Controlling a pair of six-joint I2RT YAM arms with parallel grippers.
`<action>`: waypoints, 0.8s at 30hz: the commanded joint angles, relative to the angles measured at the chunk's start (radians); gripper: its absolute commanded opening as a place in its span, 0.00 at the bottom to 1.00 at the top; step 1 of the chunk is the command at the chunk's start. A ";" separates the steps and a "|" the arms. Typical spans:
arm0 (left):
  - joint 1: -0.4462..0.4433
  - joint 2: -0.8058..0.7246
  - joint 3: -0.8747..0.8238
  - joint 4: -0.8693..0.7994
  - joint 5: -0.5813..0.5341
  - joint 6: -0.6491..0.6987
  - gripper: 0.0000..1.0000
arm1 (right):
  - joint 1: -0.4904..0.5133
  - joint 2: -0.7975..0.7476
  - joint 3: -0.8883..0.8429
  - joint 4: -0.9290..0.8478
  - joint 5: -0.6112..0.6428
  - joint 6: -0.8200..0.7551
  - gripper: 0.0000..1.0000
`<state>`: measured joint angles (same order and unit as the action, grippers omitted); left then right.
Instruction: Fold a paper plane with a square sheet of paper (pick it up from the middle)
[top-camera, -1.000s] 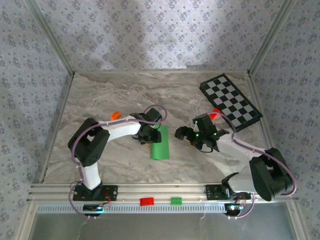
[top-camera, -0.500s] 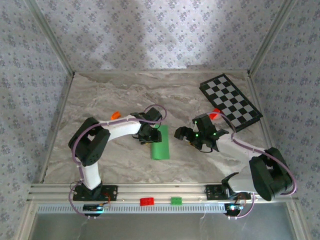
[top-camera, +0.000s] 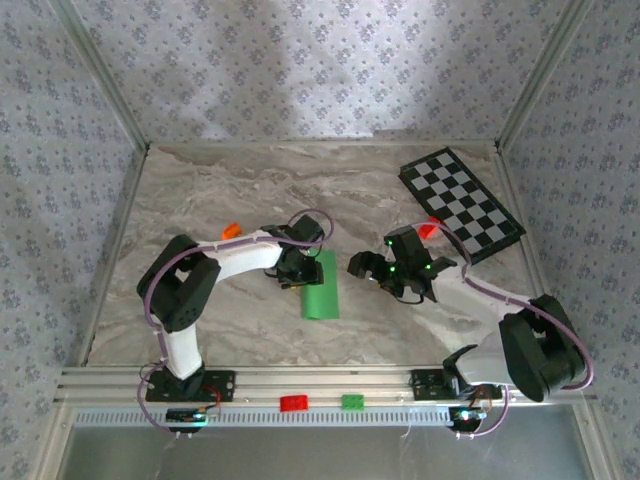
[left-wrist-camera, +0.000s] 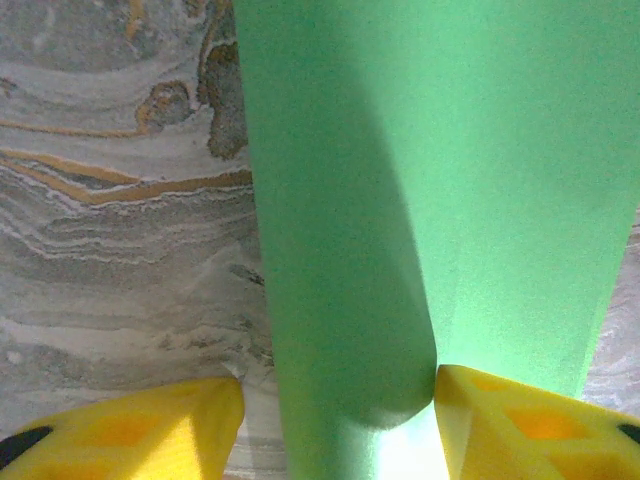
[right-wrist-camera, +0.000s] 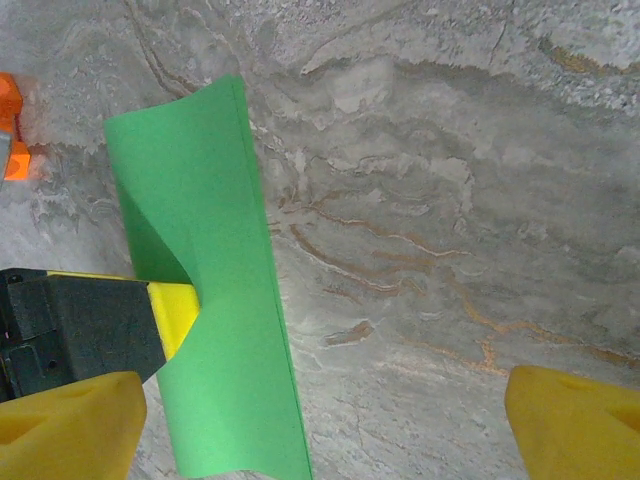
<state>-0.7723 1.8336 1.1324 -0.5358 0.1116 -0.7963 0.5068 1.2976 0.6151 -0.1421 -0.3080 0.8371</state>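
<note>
The square sheet of paper (top-camera: 321, 288), bright green, lies folded over into a narrow strip near the table's middle. Its left long side curls over in a soft fold (right-wrist-camera: 215, 300). My left gripper (top-camera: 299, 272) is at that side, jaws part open and astride the curled fold (left-wrist-camera: 450, 150). One yellow finger (left-wrist-camera: 520, 425) touches the fold and sits on top of the paper. The other finger (left-wrist-camera: 120, 435) rests apart on the marble. To the right of the paper, my right gripper (top-camera: 372, 268) hovers wide open with only bare marble between its fingers (right-wrist-camera: 580, 420). No paper plane shape shows.
A black-and-white checkered board (top-camera: 462, 203) lies at the back right, with a small red piece (top-camera: 430, 230) at its near corner. An orange piece (top-camera: 231, 230) sits just beyond the left arm. A red brick (top-camera: 294, 403) and a green brick (top-camera: 352, 402) rest on the front rail.
The right gripper has not moved. The left gripper and the paper have stayed put.
</note>
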 joint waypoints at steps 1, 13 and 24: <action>-0.003 0.089 -0.039 0.088 -0.007 0.019 0.57 | 0.006 -0.015 0.008 -0.021 0.024 -0.015 0.95; -0.004 0.099 -0.025 0.070 -0.007 0.037 0.55 | 0.000 -0.037 -0.002 -0.033 0.045 -0.014 0.96; -0.007 0.115 0.002 0.051 -0.012 0.047 0.57 | -0.004 -0.050 -0.003 -0.040 0.054 -0.010 0.96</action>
<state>-0.7727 1.8538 1.1645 -0.5739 0.1116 -0.7746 0.5064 1.2617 0.6151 -0.1535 -0.2729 0.8371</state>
